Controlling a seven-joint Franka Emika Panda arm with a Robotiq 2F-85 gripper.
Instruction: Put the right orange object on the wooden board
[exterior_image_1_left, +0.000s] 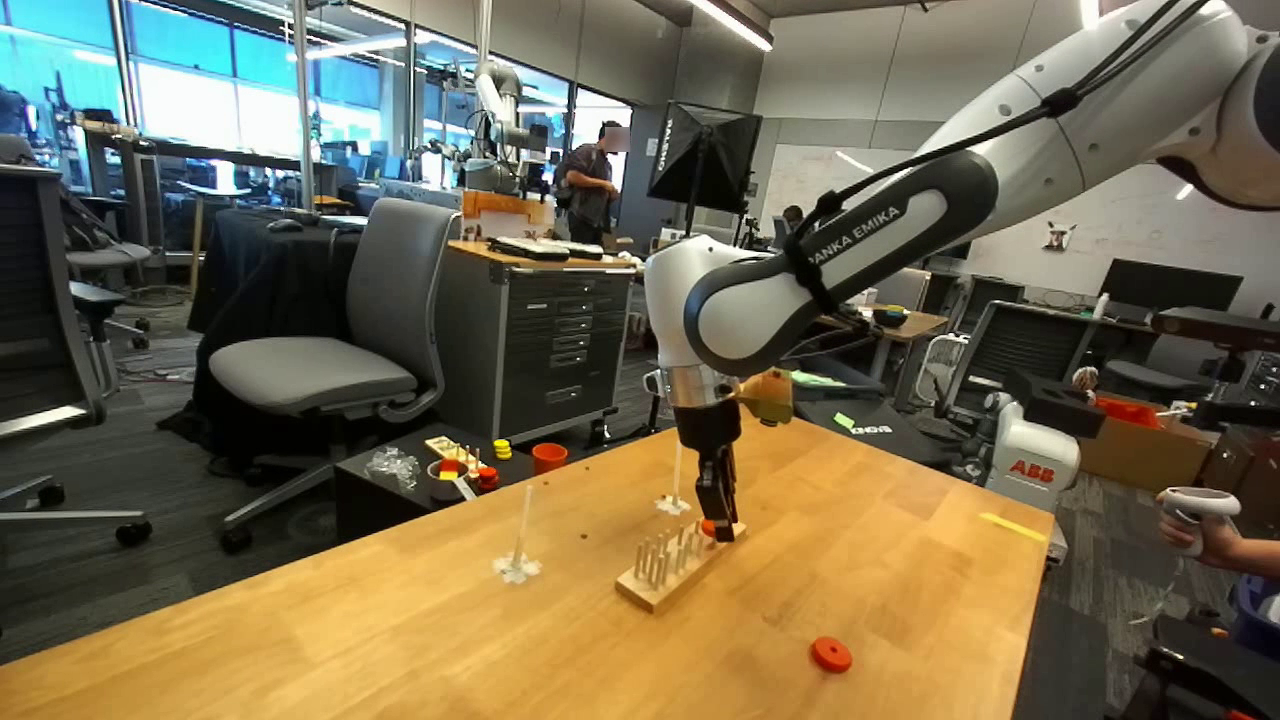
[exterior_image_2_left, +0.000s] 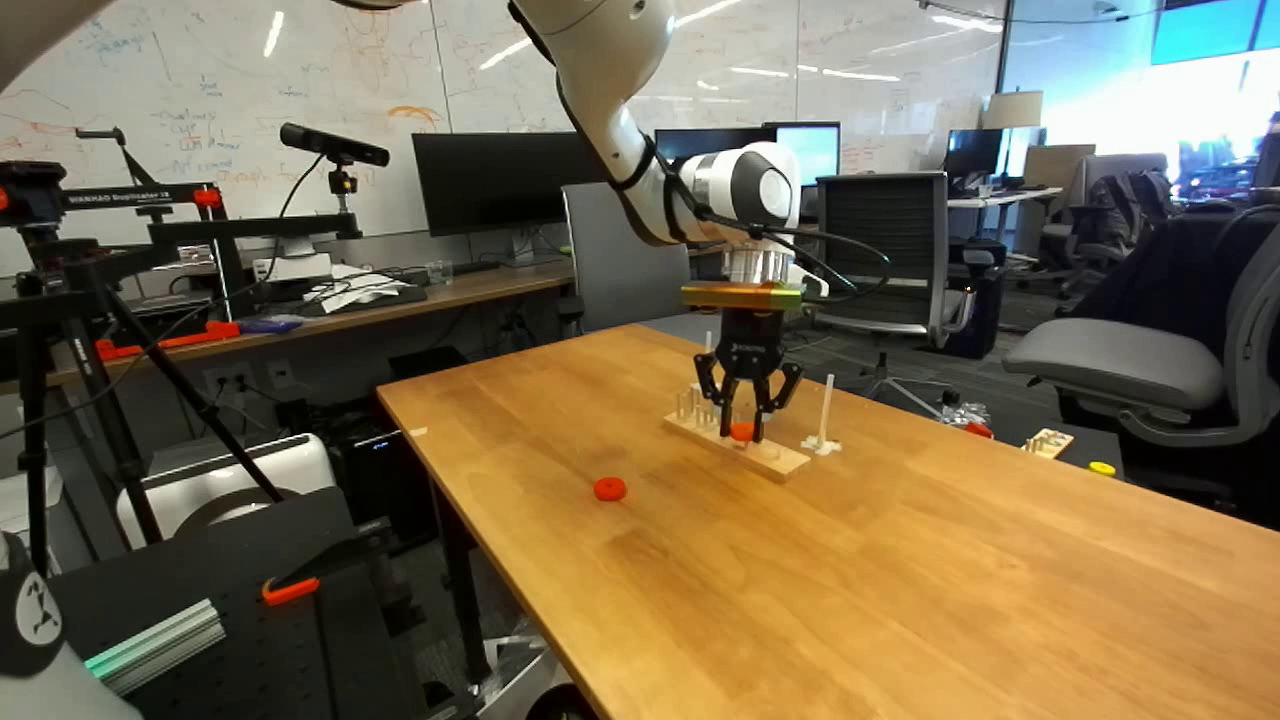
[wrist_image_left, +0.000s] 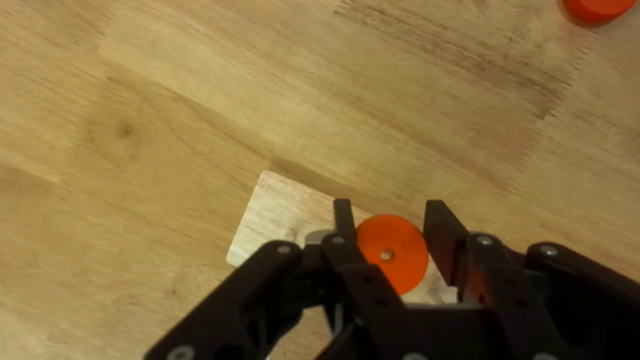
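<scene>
Pinching from both sides, your black fingers (wrist_image_left: 343, 217) have the orange disc (wrist_image_left: 404, 250) between them, parted by just its width, its round face and centre hole turned upward. Right underneath is the wooden board (wrist_image_left: 275, 207), and you're holding that disc over toward one end of it; touching the wood or hanging just above, I can't tell. Your gripper (exterior_image_2_left: 741, 434) points almost straight down in both exterior views, tips low, close to the board. Look at the pegs (exterior_image_1_left: 660, 565): a cluster of them stands upright toward the other end, just beside your fingers. Up the arm (exterior_image_1_left: 930, 210) now: wrist near vertical above the board, then a sharp bend, and the long white link slants up and away, out through the upper right in an exterior view. Near the board a thin white rod (exterior_image_1_left: 523, 530) stands upright. Well apart, flat on the tabletop (exterior_image_1_left: 400, 620), lies a second orange disc (exterior_image_1_left: 831, 654). Farther out, past the tabletop's edge, there's a grey chair (exterior_image_1_left: 310, 375), then a dark drawer cabinet (exterior_image_1_left: 545, 330), and deep in the room a person (exterior_image_1_left: 590, 190) standing.
</scene>
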